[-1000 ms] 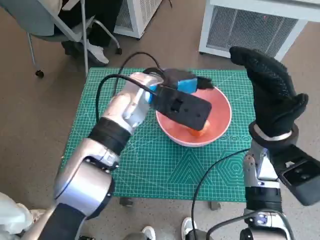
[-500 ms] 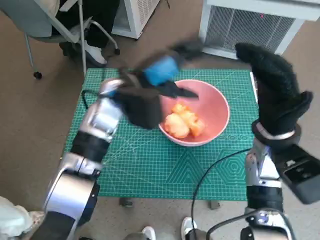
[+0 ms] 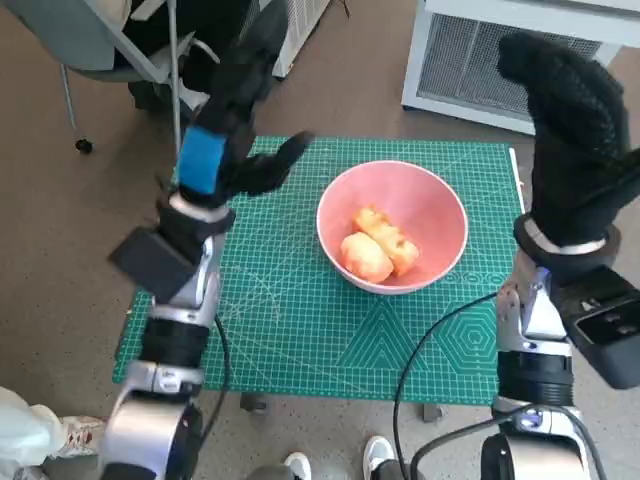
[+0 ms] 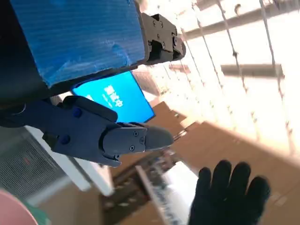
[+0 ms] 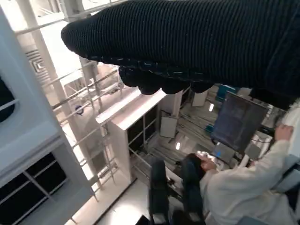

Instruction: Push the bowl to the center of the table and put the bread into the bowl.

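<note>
A pink bowl (image 3: pixel 438 205) sits near the middle of the green cutting mat (image 3: pixel 300 320), slightly toward the right. Golden bread (image 3: pixel 374 247) lies inside it. My left hand (image 3: pixel 228 118) is raised high over the mat's far left corner, fingers spread and holding nothing. My right hand (image 3: pixel 575 130) is lifted upright beside the mat's right edge, fingers extended, empty. In the left wrist view my left hand's black fingers (image 4: pixel 101 133) point up at the room, and the gloved right hand (image 4: pixel 229 197) shows in the distance. The glove (image 5: pixel 197 42) spans the right wrist view.
A white slatted appliance (image 3: pixel 500 50) stands behind the table at the right. A chair (image 3: pixel 90 45) and a seated person's legs and shoe (image 3: pixel 170 95) are at the far left. A person (image 5: pixel 243 192) in white sits in the right wrist view. Cables trail over the mat's front edge.
My left hand has pulled out of the bowl and swung up and left, leaving the bread uncovered in the bowl. The right hand has stayed raised, shifting slightly.
</note>
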Controlling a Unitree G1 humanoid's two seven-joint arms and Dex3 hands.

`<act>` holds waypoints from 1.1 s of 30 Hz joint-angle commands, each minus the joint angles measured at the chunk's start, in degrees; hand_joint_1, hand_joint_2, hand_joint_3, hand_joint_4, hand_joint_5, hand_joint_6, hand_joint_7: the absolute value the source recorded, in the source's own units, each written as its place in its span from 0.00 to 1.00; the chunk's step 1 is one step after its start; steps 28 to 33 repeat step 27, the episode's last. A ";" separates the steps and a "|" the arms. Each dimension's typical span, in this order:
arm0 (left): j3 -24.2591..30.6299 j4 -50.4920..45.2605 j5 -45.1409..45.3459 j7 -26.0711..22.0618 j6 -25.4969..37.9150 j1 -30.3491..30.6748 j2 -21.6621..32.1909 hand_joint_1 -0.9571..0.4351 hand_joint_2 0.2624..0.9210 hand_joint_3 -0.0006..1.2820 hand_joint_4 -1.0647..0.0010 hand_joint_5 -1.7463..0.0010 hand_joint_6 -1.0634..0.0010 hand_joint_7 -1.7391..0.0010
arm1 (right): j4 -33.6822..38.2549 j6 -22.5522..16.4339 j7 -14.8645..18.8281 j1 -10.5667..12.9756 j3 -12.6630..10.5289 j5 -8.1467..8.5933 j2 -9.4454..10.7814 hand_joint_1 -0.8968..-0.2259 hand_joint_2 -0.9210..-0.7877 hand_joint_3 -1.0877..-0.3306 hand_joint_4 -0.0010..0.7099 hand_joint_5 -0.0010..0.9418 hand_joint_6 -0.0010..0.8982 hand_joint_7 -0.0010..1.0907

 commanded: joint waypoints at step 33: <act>-0.13 -10.90 -1.97 -2.26 0.70 5.40 -2.31 0.21 1.00 0.34 0.83 1.00 0.69 0.96 | 2.97 1.90 3.26 -2.97 1.96 0.19 -1.28 0.50 0.00 0.47 0.30 0.10 0.00 0.56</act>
